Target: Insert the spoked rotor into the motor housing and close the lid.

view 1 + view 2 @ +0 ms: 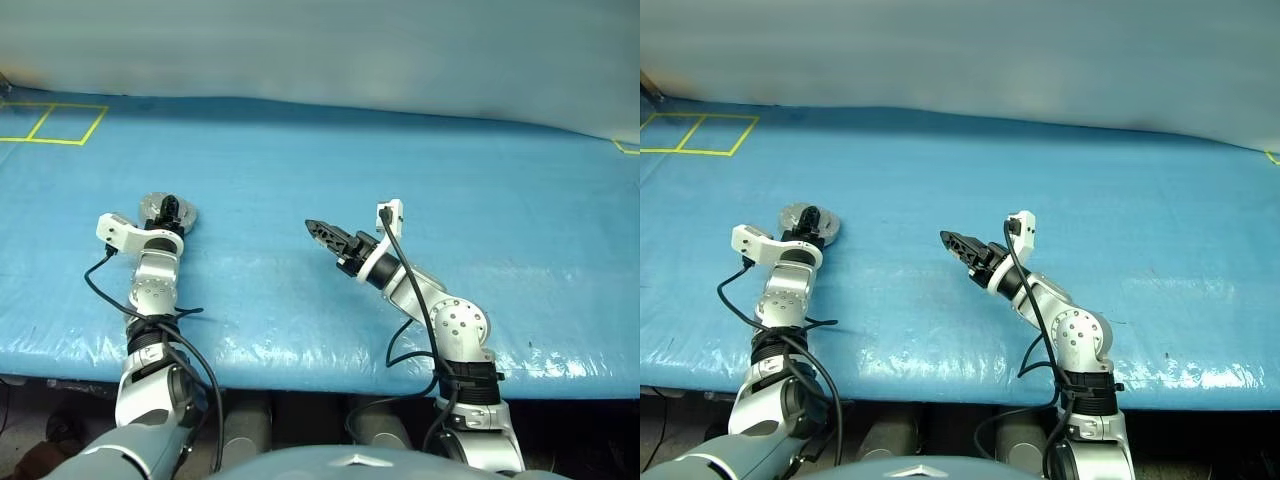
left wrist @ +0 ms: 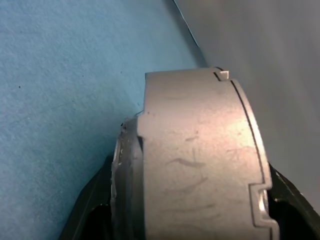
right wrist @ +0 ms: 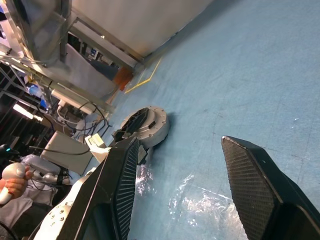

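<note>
The motor housing, a short round silver cup, stands on the blue table at the left. My left gripper is opening around it, one black finger lying across its top. In the left wrist view its grey side wall sits between the two fingers. A flat grey face covers the cup's top; it looks like the lid lying down on it. The spoked rotor is hidden. My right gripper hovers over the table's middle, pointing toward the housing, open with nothing between its fingers.
Yellow tape squares mark the table's far left corner. A grey wall runs along the back. The table's front edge lies just before my arms. Beyond the left end are racks and cables, and a person's hand holding a controller.
</note>
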`<state>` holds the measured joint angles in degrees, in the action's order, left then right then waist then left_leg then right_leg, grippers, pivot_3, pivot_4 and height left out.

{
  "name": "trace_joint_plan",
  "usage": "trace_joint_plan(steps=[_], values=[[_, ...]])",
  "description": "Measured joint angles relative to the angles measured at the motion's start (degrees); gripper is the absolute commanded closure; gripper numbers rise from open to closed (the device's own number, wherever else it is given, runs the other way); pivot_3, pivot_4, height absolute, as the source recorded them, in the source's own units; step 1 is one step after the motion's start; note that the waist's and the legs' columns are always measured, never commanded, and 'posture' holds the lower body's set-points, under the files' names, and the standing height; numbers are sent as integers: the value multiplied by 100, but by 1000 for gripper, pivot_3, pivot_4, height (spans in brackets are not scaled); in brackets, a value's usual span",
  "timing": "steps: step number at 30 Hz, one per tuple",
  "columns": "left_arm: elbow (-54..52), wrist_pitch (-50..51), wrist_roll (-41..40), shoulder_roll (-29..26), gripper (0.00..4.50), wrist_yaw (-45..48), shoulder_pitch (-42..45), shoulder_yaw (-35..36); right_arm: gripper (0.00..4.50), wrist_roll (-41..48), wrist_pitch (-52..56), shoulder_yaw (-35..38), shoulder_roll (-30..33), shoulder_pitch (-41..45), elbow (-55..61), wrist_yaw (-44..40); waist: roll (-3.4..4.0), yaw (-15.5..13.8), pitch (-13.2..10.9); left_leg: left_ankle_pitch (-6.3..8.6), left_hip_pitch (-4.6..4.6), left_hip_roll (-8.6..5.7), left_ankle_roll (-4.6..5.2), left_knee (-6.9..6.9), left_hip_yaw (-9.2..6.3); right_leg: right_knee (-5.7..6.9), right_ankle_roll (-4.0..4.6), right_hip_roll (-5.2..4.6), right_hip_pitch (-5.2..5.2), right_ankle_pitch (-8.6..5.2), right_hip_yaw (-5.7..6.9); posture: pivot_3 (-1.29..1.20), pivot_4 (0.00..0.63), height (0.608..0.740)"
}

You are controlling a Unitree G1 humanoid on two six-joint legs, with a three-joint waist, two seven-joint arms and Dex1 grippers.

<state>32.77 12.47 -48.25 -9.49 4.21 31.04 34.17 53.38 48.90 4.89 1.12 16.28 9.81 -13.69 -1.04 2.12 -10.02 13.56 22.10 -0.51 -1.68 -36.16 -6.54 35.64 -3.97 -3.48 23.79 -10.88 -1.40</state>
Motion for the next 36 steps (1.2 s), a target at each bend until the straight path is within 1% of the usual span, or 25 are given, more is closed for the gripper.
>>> trace_joint_plan(steps=[3, 5, 9, 14, 18, 22, 25, 27, 31, 33, 36], values=[[-354, 50, 127, 21, 54, -57, -199, -100, 1699, 3, 19, 8, -31, 1, -1, 14, 3, 8, 2, 0, -16, 1, -1, 0, 3, 2, 1, 0, -12, -1, -2, 0, 150, 740], [-700, -51, 350, 63, 18, -231, -425, -184, 1699, 4, 38, 6, -38, 3, -2, 17, 7, 59, 5, 0, -28, 4, -1, 4, 13, 5, 3, 0, -16, -2, -7, 0, 150, 740], [-1606, -88, 858, 89, 18, -839, -1140, -278, 1699, 1, 56, 19, -5, 22, -29, 24, 14, 156, 9, 0, -41, 8, -1, 11, 20, 17, 8, 1, -14, -5, -15, 0, 150, 740], [-2569, -169, 1493, 42, 18, -1567, -1948, -240, 1699, -48, 148, -11, 18, 81, -167, 25, 14, 141, 9, 0, -40, 10, -2, 12, 18, 21, 20, 3, -12, -12, -14, 0, 150, 740], [-3008, -471, 2052, -48, 18, -1480, -2355, -377, 1699, -410, -4, -228, 83, 170, -196, -56, 6, 57, 9, -8, -28, 5, -15, 10, 14, 16, 30, 2, -9, -18, -14, 0, 150, 740], [-3614, -1054, 2549, -274, 18, -894, -2380, -885, 1699, -941, -519, -462, 125, 212, -196, -266, 1, -44, 12, -10, -26, 3, -19, 9, 13, 13, 31, 0, -10, -18, -13, 0, 150, 740], [-3780, -1339, 2663, -443, 18, -103, -2303, -1410, 1699, -1380, -1061, -614, 298, 194, -185, -567, 1, -51, 11, -10, -25, 2, -19, 10, 15, 12, 31, 0, -9, -19, -13, 0, 150, 740], [-3895, -1349, 2678, -674, 18, 657, -2294, -1923, 1699, -1743, -1380, -718, 591, 191, -185, -772, 3, -43, 10, -10, -25, 3, -19, 11, 16, 12, 32, 0, -8, -19, -14, 0, 150, 740], [-4066, -1238, 2683, -1098, 18, 1998, -2309, -2827, 1699, -2515, -1940, -990, 1394, 144, -235, -1281, 5, 8, 9, -10, -26, 5, -18, 19, 18, 13, 36, 0, -4, -22, -14, 0, 150, 740], [-4064, -1152, 2690, -1215, 18, 2511, -2356, -3174, 1699, -2808, -2190, -1029, 1710, 53, -329, -1511, 6, 29, 8, -9, -27, 7, -18, 22, 19, 13, 38, 1, -2, -24, -13, 0, 150, 740], [-3964, -1072, 2765, -1371, 18, 3088, -2383, -3553, 1699, -2986, -2385, -1055, 2013, -43, -428, -1887, 9, 45, 6, -9, -27, 9, -17, 21, 19, 16, 39, 2, -2, -24, -13, 0, 150, 740]])
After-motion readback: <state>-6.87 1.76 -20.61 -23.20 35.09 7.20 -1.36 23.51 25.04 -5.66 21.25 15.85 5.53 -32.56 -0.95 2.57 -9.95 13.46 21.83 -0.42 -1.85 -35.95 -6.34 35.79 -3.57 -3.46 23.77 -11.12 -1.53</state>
